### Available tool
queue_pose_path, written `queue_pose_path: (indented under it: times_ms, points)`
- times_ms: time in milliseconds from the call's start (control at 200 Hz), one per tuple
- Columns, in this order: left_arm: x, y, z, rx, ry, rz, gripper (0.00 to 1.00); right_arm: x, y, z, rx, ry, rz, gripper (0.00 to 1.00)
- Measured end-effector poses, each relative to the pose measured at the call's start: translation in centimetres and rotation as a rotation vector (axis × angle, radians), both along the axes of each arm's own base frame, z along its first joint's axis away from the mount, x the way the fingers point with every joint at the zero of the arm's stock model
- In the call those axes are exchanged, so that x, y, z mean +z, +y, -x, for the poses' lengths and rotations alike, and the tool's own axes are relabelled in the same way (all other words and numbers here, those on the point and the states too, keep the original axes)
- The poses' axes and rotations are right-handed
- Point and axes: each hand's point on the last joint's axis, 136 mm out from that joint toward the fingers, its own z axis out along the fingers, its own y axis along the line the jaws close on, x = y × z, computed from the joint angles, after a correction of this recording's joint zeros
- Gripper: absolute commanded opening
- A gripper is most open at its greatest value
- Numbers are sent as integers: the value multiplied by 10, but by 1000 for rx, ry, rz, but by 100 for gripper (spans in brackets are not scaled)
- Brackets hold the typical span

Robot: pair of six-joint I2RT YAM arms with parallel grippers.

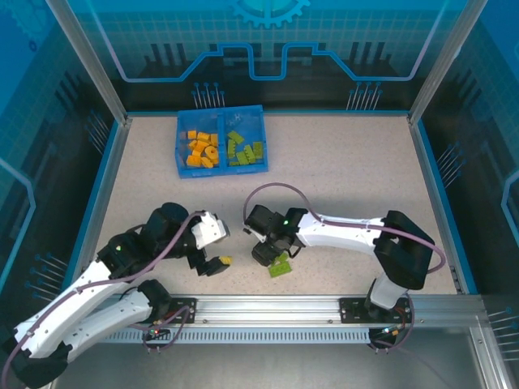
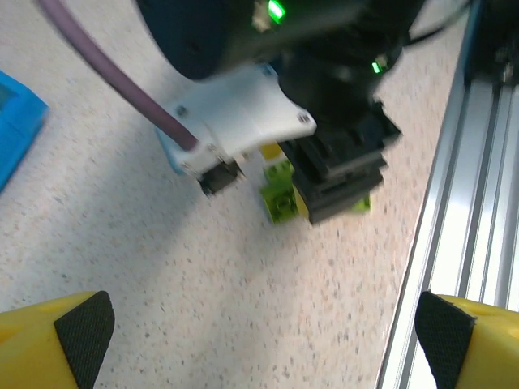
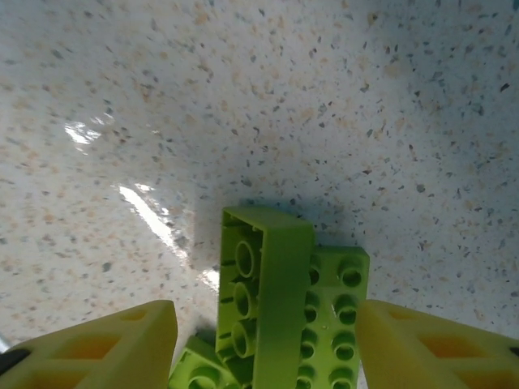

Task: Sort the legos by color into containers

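A: How are the right jaws set?
B: Half-wide, either side of an upended green brick (image 3: 268,275); nothing is gripped. The left jaws are spread wide, empty.
A: What could be spoiled?
B: The flat brick (image 3: 332,324) touching it at 3 o'clock could be pinched along, or the upended one tipped.
A: Counts?
B: Three green bricks at the bench's (image 1: 340,178) 6 o'clock. One tray (image 1: 180,142) at 12, with two compartments: orange legos (image 1: 201,150) at 9, green legos (image 1: 243,150) at 3.

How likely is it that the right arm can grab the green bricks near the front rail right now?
Likely yes. The right gripper hangs over the green bricks, a finger on either side, nothing else between. One brick stands on edge, so the grip may slip.
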Motion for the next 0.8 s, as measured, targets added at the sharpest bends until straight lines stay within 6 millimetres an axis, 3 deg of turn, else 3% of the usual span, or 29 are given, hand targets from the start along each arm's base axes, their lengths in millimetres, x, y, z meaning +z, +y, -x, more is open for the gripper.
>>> queue_pose_path:
  times_ms: [135, 260, 595, 800]
  points:
    - [-14, 2, 5, -46, 3, -45, 99, -12, -2, 2, 14, 1, 48, 60]
    - [-14, 2, 6, -68, -13, -53, 99, -18, 3, 7, 36, 8, 66, 54]
    - [-15, 5, 9, -70, -33, -48, 99, -37, 21, 21, 97, 26, 112, 50]
    - [-7, 7, 7, -66, -84, -34, 99, -39, 25, 25, 95, 25, 127, 34]
